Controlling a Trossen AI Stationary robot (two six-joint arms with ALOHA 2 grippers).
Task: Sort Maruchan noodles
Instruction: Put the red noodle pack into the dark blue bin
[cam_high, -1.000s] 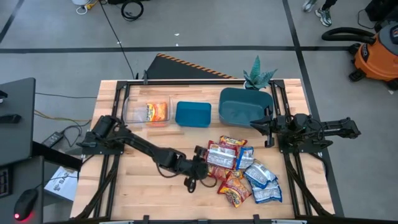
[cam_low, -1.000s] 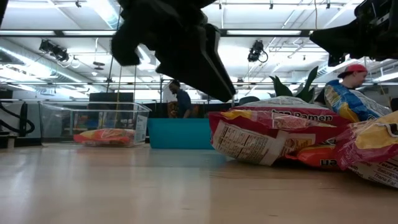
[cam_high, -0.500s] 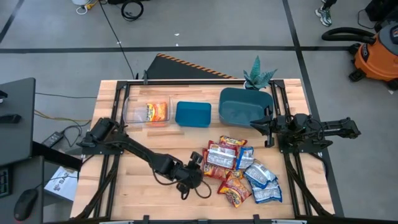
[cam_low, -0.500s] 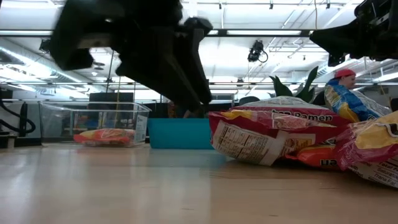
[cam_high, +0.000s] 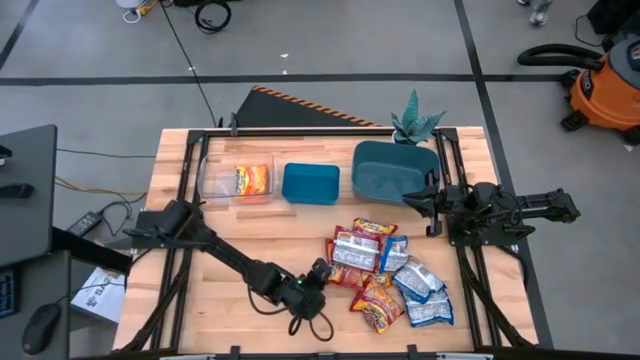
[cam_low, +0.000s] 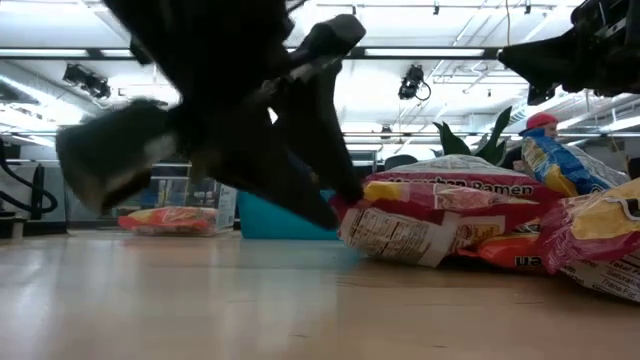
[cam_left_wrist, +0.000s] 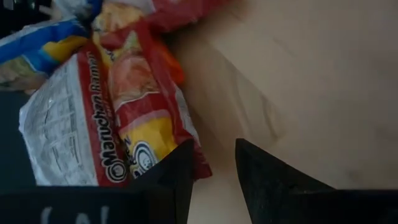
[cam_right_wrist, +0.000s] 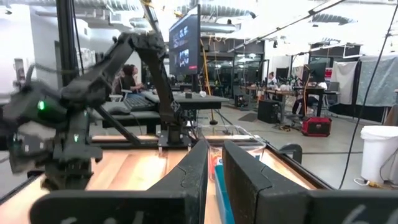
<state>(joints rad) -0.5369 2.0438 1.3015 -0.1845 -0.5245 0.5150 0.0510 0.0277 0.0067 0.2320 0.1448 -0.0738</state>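
Note:
The Maruchan noodles (cam_high: 388, 268) lie in a loose overlapping pile of red-silver, orange and blue-white packets on the table's right half. One more orange packet (cam_high: 250, 180) sits inside the clear bin. My left gripper (cam_high: 317, 273) is open and low over the wood at the pile's left edge. In the left wrist view its fingers (cam_left_wrist: 214, 165) stand beside the corner of a red packet (cam_left_wrist: 146, 106). In the low view the gripper (cam_low: 340, 195) reaches the same packet (cam_low: 430, 215). My right gripper (cam_high: 432, 205) waits at the table's right side, fingers (cam_right_wrist: 214, 158) a narrow gap apart. My left gripper comes in low and slanting from the table's left, toward the pile. One fingertip (cam_left_wrist: 185, 163) stands right at the free corner of the red packet (cam_left_wrist: 198, 167), which lies flat on the table. I cannot tell whether it touches.
Along the far edge stand a clear bin (cam_high: 215, 180), a blue bin (cam_high: 310, 183) and a teal bin (cam_high: 393, 170), with a small plant (cam_high: 415, 122) behind the teal one. Bare wood (cam_high: 230, 300) lies left of and nearer than the pile.
My left gripper has moved toward the table's near edge and dropped from above the pile down to the table top, tipping so its fingers point at the pile's left edge. The packets have stayed where they were.

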